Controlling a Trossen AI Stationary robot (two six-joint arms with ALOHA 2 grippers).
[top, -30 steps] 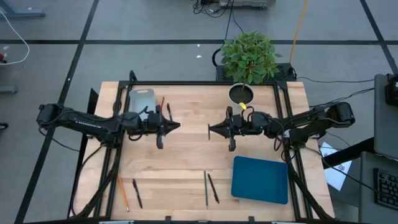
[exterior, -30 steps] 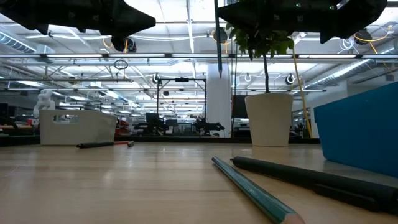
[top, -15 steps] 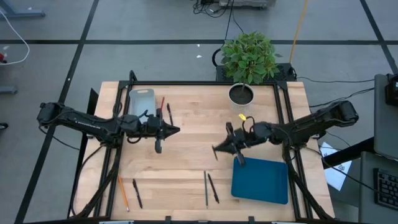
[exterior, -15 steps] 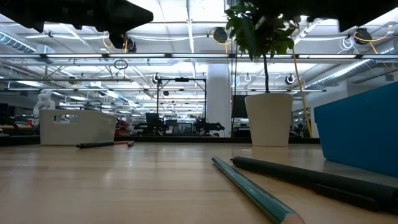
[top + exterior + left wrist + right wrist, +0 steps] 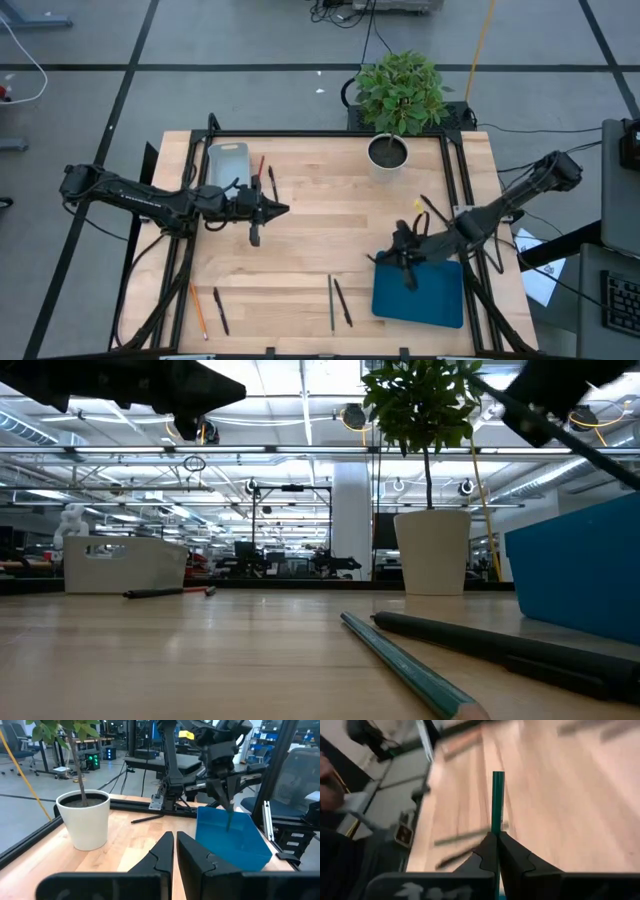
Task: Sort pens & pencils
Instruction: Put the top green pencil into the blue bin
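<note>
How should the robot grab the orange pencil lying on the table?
Grip the orange pencil at its middle, coming straight down from above, end effector fingers across it. It lies flat on the table, and the black pen beside it lies apart.

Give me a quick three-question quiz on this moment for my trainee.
1. True or false: the right gripper is shut on a green pencil.
2. In the high view, the right gripper hangs over: A. the grey bin; B. the edge of the blue tray; C. the plant pot.
3. Fill in: while the left gripper waits shut just left of the middle, the pencil beside a pen at the high view's lower left is ____.
Key: 1 true; 2 B; 3 orange.
</note>
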